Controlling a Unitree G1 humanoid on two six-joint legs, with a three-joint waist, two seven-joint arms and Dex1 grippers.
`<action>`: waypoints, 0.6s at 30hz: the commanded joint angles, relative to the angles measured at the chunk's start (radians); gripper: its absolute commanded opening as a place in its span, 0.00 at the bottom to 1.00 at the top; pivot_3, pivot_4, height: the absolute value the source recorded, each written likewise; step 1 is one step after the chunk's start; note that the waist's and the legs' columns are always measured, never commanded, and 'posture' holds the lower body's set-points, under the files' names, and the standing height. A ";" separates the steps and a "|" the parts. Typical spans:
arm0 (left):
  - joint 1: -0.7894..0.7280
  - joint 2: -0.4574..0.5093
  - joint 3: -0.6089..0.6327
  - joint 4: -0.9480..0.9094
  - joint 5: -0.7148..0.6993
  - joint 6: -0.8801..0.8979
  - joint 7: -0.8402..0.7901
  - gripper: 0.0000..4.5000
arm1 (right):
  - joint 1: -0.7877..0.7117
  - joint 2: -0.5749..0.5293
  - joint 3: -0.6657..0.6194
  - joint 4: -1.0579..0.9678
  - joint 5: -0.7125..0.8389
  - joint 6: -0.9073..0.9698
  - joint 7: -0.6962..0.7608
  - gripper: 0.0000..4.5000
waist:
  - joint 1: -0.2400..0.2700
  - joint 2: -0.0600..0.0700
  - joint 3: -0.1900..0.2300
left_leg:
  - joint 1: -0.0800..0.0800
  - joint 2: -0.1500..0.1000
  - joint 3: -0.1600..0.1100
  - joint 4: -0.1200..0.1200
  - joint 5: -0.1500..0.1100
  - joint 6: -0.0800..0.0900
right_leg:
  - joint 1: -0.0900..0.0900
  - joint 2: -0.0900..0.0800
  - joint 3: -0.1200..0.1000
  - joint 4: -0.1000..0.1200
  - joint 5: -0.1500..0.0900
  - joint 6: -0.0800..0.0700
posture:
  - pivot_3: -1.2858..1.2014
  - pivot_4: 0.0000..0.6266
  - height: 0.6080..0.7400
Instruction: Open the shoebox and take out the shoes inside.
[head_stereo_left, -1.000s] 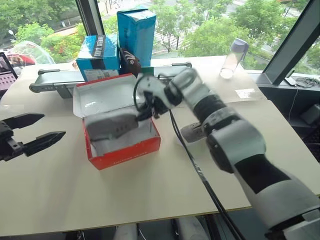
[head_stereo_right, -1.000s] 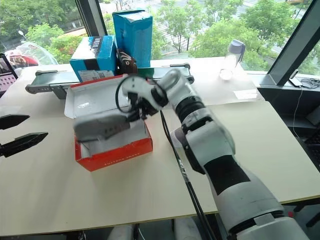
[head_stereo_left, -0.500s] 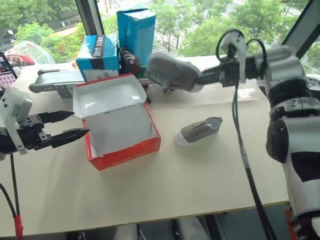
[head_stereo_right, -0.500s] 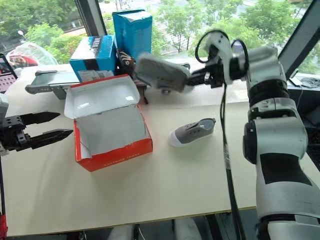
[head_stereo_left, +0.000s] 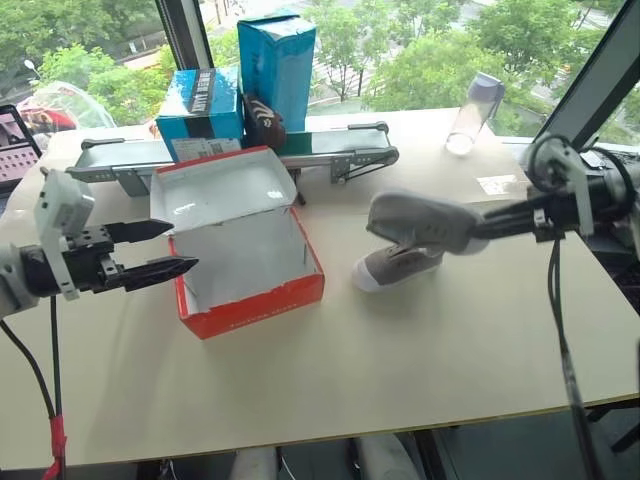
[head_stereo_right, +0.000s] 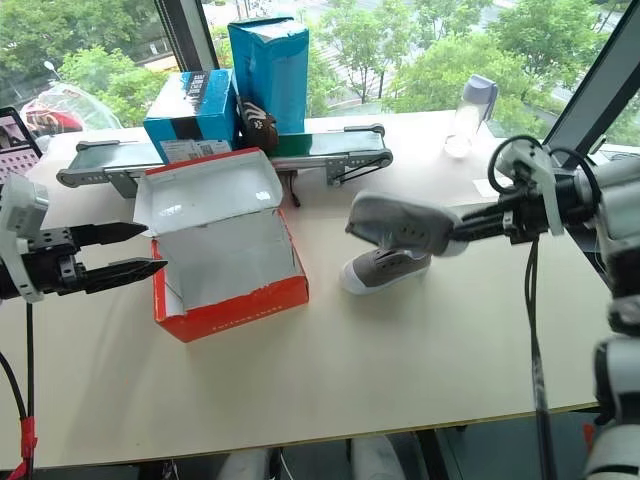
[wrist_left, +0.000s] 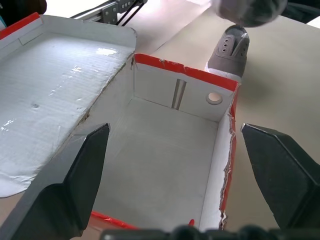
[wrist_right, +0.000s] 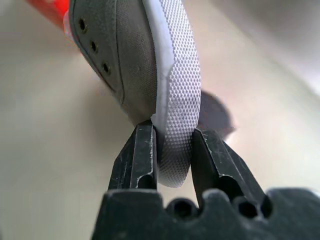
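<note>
Right gripper is clamped on the toe of one grey shoe, its two black fingers pinching the white textured sole and toe between them. It carries that shoe in the air just above the other grey shoe, which lies on the worktop to the right of the shoebox. The shoebox sits open, its lid folded back toward the window, and the left wrist view shows its white inside bare, so both shoes look to be out and only the set-down remains.

Judging by how it hangs from a pinch at one end without sagging much, the shoe seems light, with a soft fabric upper and a firmer white sole. The toe end appears a sound place to hold: it is thin enough for narrow jaws and backed by the sole. Soft fabric may creep in the grip, though, so a swing or a quick stop could let the shoe tilt or slip; a hold deeper over the toe would be steadier.

Left gripper hovers at the left edge of the shoebox with its fingers spread and nothing between them, aimed across the open box.
</note>
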 joint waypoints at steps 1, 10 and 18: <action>-0.039 0.006 -0.018 0.015 0.012 -0.036 -0.015 1.00 | 0.029 -0.075 0.029 -0.130 0.134 0.049 0.049 0.23 | -0.007 0.000 0.000 | 0.000 0.000 0.000 0.001 0.000 0.000 | 0.000 0.000 0.000 0.000 0.000 0.001 | 0.52 0.24 1.00; -0.037 0.009 -0.015 0.012 0.017 -0.036 -0.022 1.00 | 0.013 -0.071 0.329 -0.127 0.078 -0.090 0.049 0.23 | -0.012 0.000 0.000 | 0.000 0.001 0.002 0.002 0.000 0.000 | -0.001 0.001 0.002 -0.001 0.001 0.002 | 0.52 0.24 1.00; 0.024 0.022 0.062 -0.045 -0.004 -0.001 -0.008 1.00 | -0.126 0.063 0.530 0.185 -0.033 -0.254 0.049 0.23 | -0.014 -0.002 -0.001 | -0.001 0.001 0.002 0.004 0.000 0.000 | 0.000 0.001 0.003 -0.001 0.002 0.003 | 0.52 0.24 1.00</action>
